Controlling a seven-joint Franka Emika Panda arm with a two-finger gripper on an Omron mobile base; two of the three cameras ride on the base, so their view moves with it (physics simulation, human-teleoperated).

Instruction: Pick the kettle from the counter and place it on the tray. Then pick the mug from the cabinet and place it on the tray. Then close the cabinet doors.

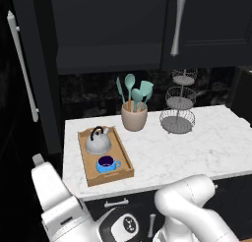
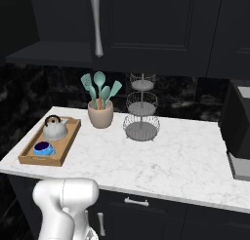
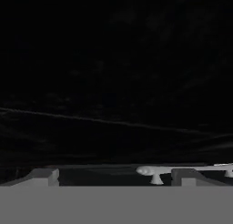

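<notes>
On the white marble desk (image 1: pixel 197 142) in the left base view, the wooden tray (image 1: pixel 89 173) lies near the left end, its long side running away from the camera. The grey kettle (image 1: pixel 97 141) sits in the far half of the tray with its black handle arching over it, and the blue mug (image 1: pixel 106 164) stands just in front of it in the near half, small handle to the right. Beside the tray's far right corner stands a beige crock (image 1: pixel 134 118) holding 4 teal utensils, and further right a 3-tier wire basket stand (image 1: pixel 179 105). Above, the dark cabinet (image 1: pixel 108 34) has 1 of the cabinet doors (image 1: pixel 29 69) swung toward the camera at the left, its long silver bar handle plain to see; another door at the upper right lies flat. From the right base view, the same tray (image 2: pixel 69 136) is at the desk's (image 2: pixel 171 156) left end, the kettle (image 2: pixel 54 129) in its far half and the mug (image 2: pixel 43 148) in its near half, the crock (image 2: pixel 101 114) and the basket stand (image 2: pixel 141 112) to their right, and a door (image 2: pixel 146 24) with a silver bar handle overhead. Along the hand view, the pincer (image 3: pixel 116 178) shows 2 grey fingertips (image 3: pixel 44 177) spread far apart with nothing between them, facing a dark, near-black surface, with a silver handle lying sideways just above the right tip.
</notes>
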